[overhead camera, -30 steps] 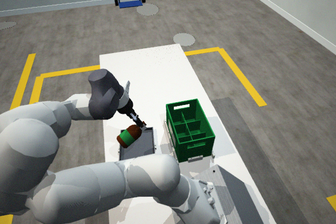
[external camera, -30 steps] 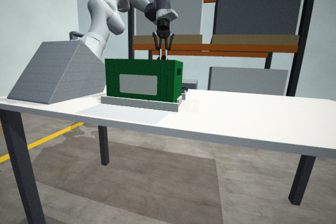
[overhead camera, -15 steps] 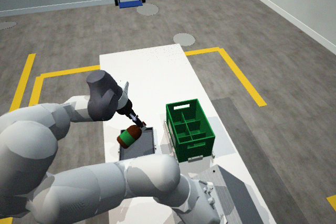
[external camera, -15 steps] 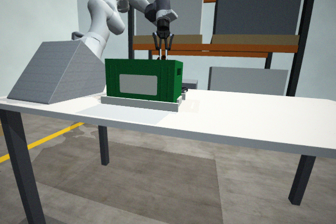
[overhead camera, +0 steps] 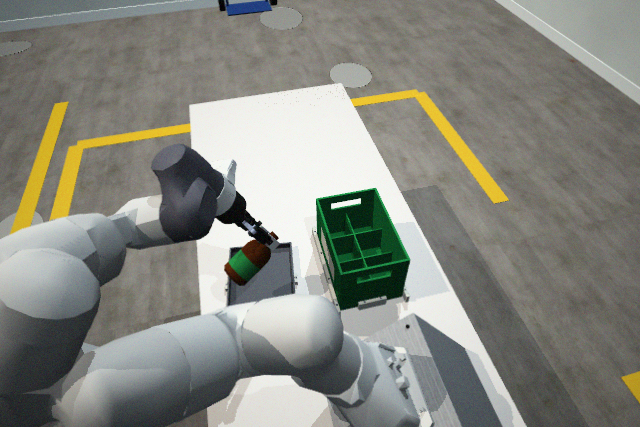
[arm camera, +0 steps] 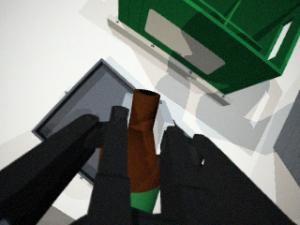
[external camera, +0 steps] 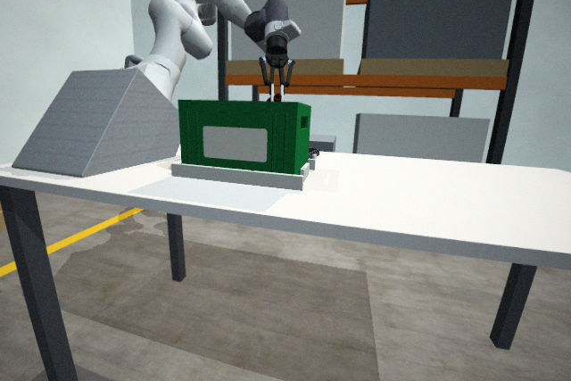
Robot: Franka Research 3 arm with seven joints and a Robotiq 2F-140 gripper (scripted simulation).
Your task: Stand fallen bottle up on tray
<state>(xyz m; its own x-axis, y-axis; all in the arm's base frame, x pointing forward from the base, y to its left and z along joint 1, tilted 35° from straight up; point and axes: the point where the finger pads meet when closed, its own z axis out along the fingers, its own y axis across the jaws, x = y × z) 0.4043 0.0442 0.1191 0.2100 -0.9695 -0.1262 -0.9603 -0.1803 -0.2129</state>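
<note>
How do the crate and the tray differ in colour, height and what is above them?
The crate is green and tall with inner dividers; the tray is grey, shallow and undivided. The end effector holds the bottle over the tray, not the crate. Both rest on the table.

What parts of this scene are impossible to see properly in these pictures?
- Exterior view: the green crate hides the tray and nearly all the bottle; only its neck tip shows in the claw.
- Wrist view: the claw's fingers cover the bottle's sides; its base is cut off.
- Top view: the arm hides the tray's near edge.
</note>
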